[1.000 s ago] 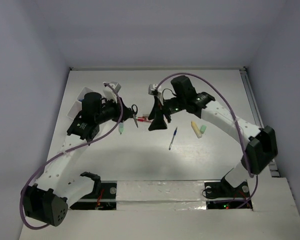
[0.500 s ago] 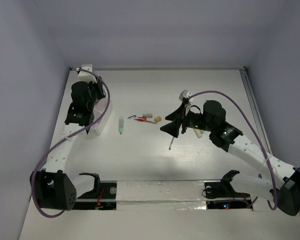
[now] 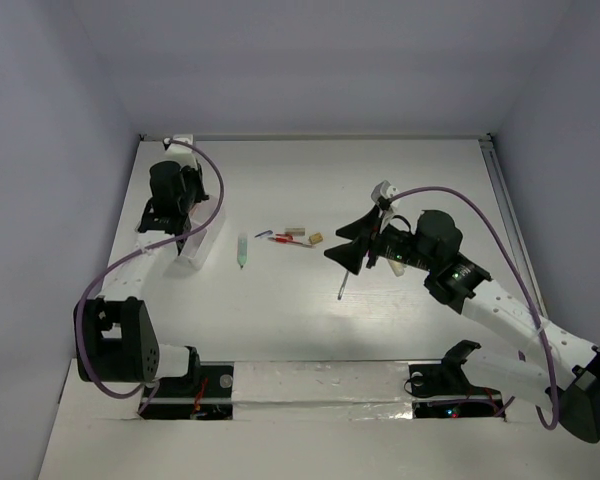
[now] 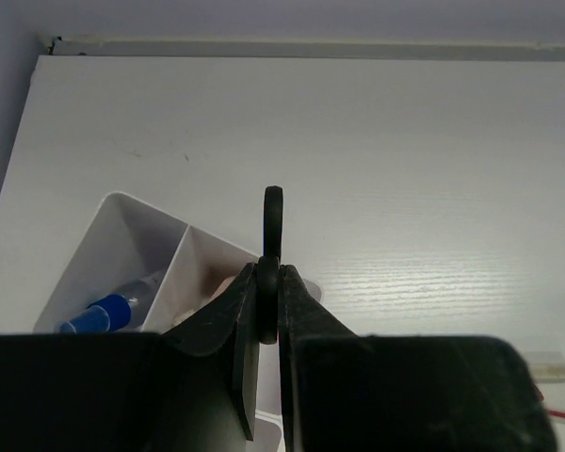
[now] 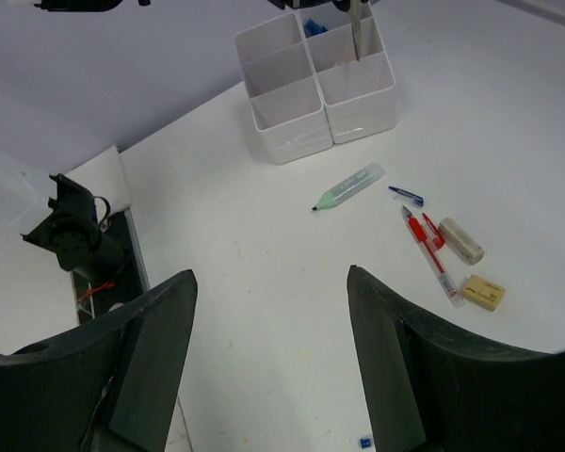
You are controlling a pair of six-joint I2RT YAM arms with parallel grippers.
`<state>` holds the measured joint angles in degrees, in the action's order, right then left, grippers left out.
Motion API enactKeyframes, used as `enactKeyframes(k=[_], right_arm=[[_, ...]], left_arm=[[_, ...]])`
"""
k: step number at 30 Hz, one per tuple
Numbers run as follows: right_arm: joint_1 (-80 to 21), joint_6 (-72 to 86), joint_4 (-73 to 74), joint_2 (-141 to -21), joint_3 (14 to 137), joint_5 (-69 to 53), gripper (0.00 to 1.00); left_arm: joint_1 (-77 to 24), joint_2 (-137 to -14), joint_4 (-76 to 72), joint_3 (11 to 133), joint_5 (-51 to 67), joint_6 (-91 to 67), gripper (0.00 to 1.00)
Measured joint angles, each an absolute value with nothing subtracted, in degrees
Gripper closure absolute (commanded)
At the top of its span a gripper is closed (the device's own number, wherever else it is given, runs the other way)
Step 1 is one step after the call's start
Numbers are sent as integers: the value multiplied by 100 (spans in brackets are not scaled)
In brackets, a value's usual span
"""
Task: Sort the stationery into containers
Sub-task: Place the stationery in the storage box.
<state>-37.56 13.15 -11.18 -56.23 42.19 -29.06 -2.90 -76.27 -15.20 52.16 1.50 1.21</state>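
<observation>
Left tool (image 4: 270, 282) is clenched tight on the black-handled metal scissors (image 4: 274, 209), with one black handle loop poking up past its fingertips. In the right wrist view the blade hangs point-down at the small white plastic organiser box (image 5: 306, 122) with its square open-topped compartments. Whether the tip touches anything inside, I cannot tell. Directly beneath this tool, look, a white tube with blue label (image 4: 108, 311) lies in the box's left-hand compartment. Moving to the right of it across the white desk (image 3: 400, 180), a pale green marker (image 3: 241, 250) lies just beside the box. Then comes a thin red pen (image 3: 292, 241), with tan block erasers (image 3: 297, 231) close beside it, two of them. And over to the right tool (image 3: 338, 245), which is released, fingers spread wide, hovering above the desk. Those erasers and the red pen sit just to its left, and a blue pen (image 3: 342, 285) lies on the desk just on its near side.
</observation>
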Motion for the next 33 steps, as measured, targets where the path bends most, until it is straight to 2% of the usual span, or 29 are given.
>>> enactKeyframes(k=[20,25,29,33], right_arm=[[-3756,1282,-1074,-5446,4215,-2257,31],[-3756,1282,-1024,-5518,4215,-2156,31],[-3756,1280,-1013,-5516,4215,-2130,31],[-3756,1282,-969,-5516,4215,-2117,31]], left_arm=[[-301,-8291,-1406,5096,121,318,99],[-368,-8455,-1205,5096,-14,362,84],[-379,-8453,-1199,5096,-132,384,61],[-416,-8447,-1194,5096,-226,401,45]])
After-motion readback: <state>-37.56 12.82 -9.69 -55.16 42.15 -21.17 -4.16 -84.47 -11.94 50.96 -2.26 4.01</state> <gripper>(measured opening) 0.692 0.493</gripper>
